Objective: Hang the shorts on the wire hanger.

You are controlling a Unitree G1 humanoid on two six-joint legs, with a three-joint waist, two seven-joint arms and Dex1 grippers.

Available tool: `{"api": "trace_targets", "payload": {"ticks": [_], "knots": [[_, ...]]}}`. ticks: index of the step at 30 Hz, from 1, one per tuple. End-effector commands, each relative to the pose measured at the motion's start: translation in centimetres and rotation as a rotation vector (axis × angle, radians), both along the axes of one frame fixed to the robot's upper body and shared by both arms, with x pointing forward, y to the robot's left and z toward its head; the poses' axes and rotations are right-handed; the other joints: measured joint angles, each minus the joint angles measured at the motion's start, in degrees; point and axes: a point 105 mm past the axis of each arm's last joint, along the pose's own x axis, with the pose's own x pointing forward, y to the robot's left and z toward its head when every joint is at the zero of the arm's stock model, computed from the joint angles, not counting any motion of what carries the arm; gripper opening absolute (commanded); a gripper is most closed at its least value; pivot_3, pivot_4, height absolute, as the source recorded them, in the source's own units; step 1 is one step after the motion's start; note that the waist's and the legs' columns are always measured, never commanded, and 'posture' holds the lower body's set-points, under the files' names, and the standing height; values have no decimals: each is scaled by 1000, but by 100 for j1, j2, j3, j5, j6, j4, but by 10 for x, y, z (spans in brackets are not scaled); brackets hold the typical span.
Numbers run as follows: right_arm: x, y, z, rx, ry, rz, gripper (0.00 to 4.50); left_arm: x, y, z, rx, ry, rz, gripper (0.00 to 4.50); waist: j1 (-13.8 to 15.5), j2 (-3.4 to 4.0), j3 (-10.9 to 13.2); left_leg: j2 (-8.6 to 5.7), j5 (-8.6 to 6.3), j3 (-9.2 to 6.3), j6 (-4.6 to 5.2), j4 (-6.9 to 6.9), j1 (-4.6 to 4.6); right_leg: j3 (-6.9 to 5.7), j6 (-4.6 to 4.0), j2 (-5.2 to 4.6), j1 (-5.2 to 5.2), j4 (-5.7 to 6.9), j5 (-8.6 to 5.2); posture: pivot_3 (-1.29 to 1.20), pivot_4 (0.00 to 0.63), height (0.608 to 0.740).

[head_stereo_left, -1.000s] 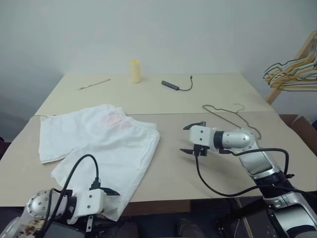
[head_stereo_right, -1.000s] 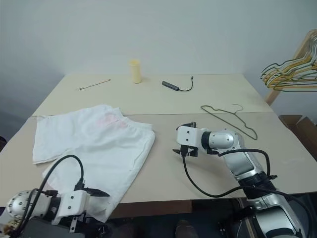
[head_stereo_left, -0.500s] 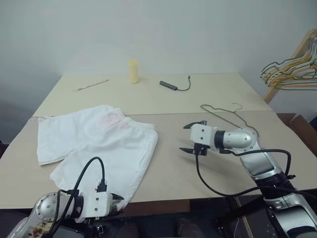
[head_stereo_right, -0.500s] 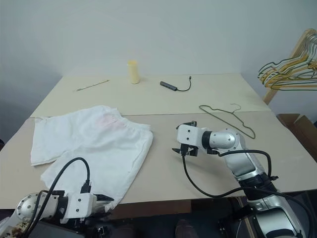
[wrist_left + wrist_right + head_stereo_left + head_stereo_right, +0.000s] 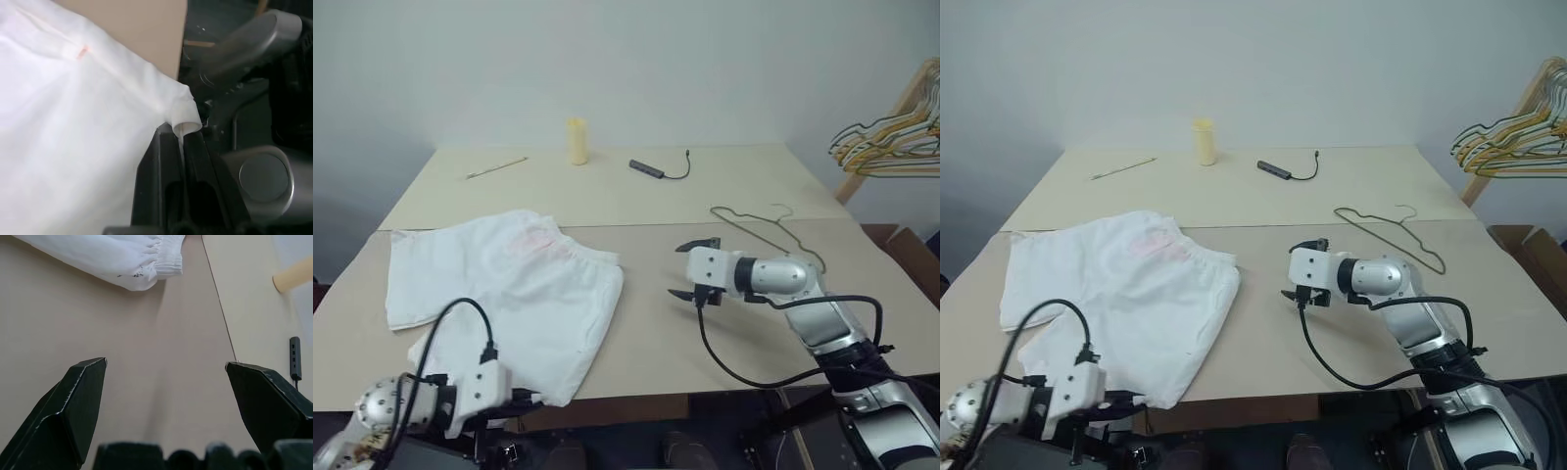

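Two arms are at work, and the job is barely begun: from the left eye view the shorts (image 5: 504,294) lie flat on the near table (image 5: 646,352), with the wire hanger (image 5: 769,230) well apart on the far right of the same top. Nothing is threaded or hung yet; the shorts have to be lifted, carried to the hanger and draped over it. The left gripper (image 5: 524,399) sits at the table's near edge, at the shorts' nearest hem corner. The right gripper (image 5: 697,270) hovers between shorts and hanger, jaws spread wide and empty. Farther back stand a yellow cup (image 5: 577,141), a thin stick (image 5: 497,167) and a small dark dongle (image 5: 649,169) with its cable. A bunch of yellow and dark hangers (image 5: 891,145) hangs at the right edge.

The right eye view tells the same scene, with the left gripper's closed fingers lying right against the hem corner.

The left wrist view gives what the head views cannot: the two black fingers (image 5: 161,171) are pressed together with a fold of white cloth pinched between them, a small curl of hem standing just above the tips. So the first grasp looks made, I judge, though only on a thin corner that could slip.

The right wrist view shows the two fingers (image 5: 80,396) far apart over bare table, with the elastic waistband end of the shorts and its tiny dark marks lying ahead, untouched.
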Motion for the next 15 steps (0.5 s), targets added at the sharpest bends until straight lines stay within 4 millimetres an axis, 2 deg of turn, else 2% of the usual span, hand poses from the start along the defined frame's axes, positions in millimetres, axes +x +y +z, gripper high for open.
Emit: {"api": "trace_targets", "payload": {"ticks": [1, 4, 8, 15], "knots": [[5, 13, 2, -82, -139, 78, 4500, -2, 6, 15, -11, 0, -15, 27, -32, 0, 0, 0, 0, 0, 0, 0, 0, 0, 0, 0, 0, 0, 0, 39, 0, 740], [14, 23, -11, -163, -207, 129, 4500, -1, 13, 20, 4, -15, -9, 27, -89, 0, 0, 0, 0, 1, 0, 0, 1, 0, -1, 0, 1, 0, 0, 39, 0, 740], [26, 47, -16, -174, -301, 201, 4500, 2, 16, 24, 9, -34, -1, 27, -157, 0, 0, -1, 2, 0, -3, 0, 4, 1, -3, 0, 2, 3, 2, 41, 0, 740], [36, 100, -9, -156, -507, 347, 4500, 2, 11, 28, 11, -40, -6, 27, -259, 0, -1, -1, 2, -4, -3, -2, 1, 2, -6, 0, -1, 8, 3, 64, 0, 740]]}}
